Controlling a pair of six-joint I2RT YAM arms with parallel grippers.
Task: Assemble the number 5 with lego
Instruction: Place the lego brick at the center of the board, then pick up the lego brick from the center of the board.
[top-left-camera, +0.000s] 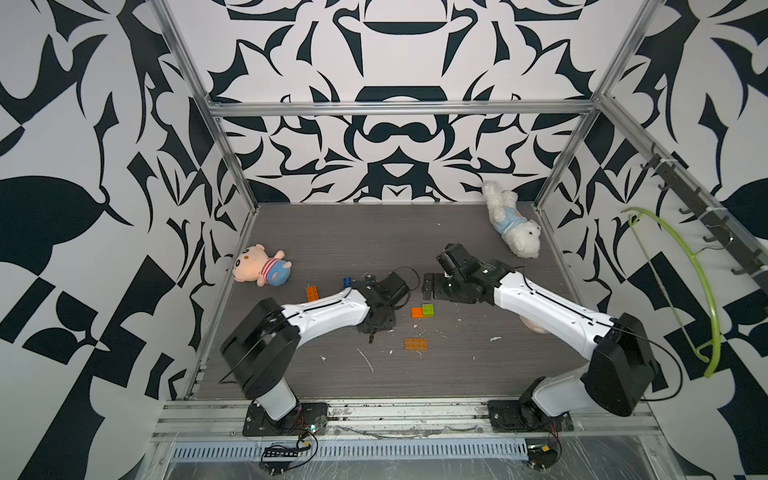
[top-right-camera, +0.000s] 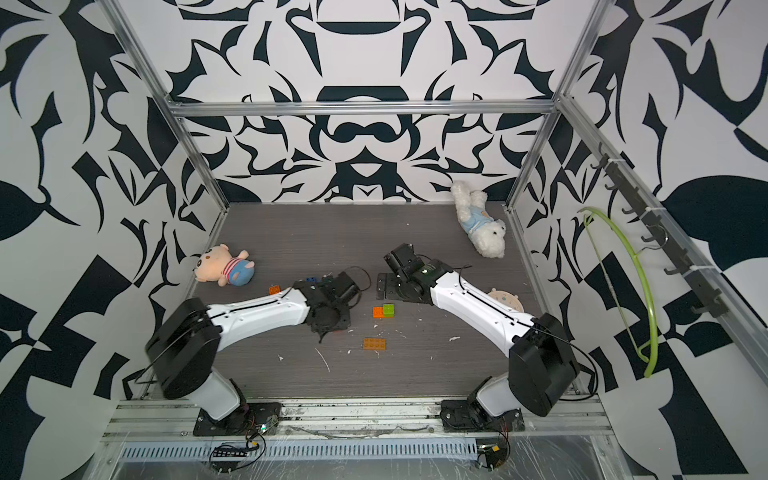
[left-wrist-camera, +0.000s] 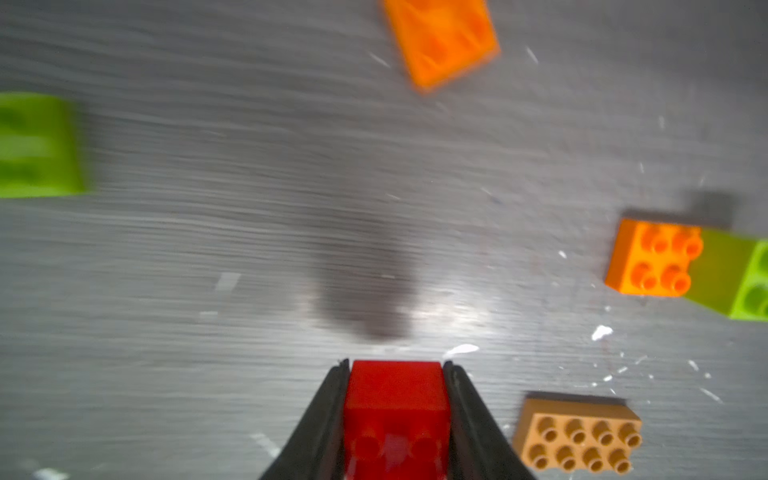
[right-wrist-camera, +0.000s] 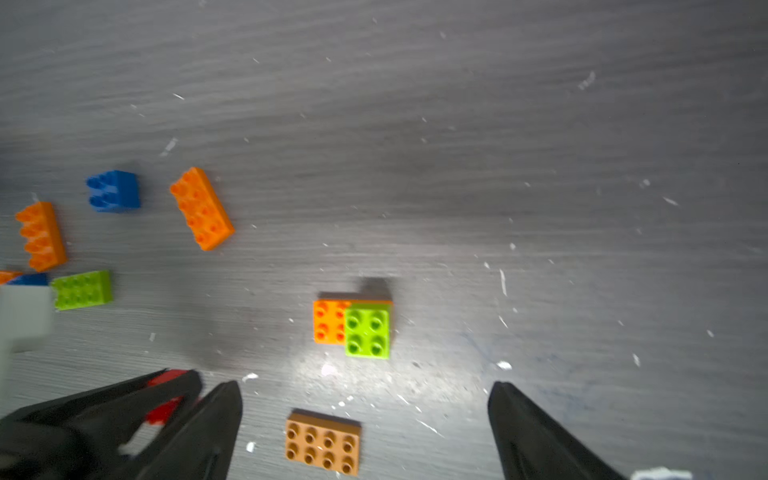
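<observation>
The left gripper (left-wrist-camera: 395, 365) is clenched on a red brick (left-wrist-camera: 395, 401): its black fingers (left-wrist-camera: 324, 415) press the two sides, and the studs face the wrist camera. Only the wrist views show this brick; in both top views the gripper points down over the middle of the bench (top-left-camera: 332, 232) and hides it. The right gripper (right-wrist-camera: 365, 386) is released, jaws wide, with nothing held between them.

The right wrist view gives the fullest count, ten bricks. Four are orange: an orange oblong brick (right-wrist-camera: 202, 208), a second orange oblong (right-wrist-camera: 41, 236), an orange piece (right-wrist-camera: 7, 276) cut by the picture edge, and an orange base brick (right-wrist-camera: 328, 322). Two are blue: a blue brick (right-wrist-camera: 113, 191) and a blue corner (right-wrist-camera: 29, 279), half hidden. Two are lime green: a green oblong brick (right-wrist-camera: 82, 289) and a green square brick (right-wrist-camera: 368, 330), which touches the orange base brick, stands higher and seems to cover one end of it. A brownish oblong brick (right-wrist-camera: 323, 442) with eight studs lies apart, near this gripper. The tenth is the red one.

A top view shows only five: the blue brick (top-left-camera: 348, 282), the second orange oblong (top-left-camera: 313, 293), the touching pair between the two grippers, and the brownish one nearer the front. The top views alone show two plush toys, a pink plush toy (top-left-camera: 262, 268) at the left side and a white plush toy (top-left-camera: 513, 224) in the far right corner.
</observation>
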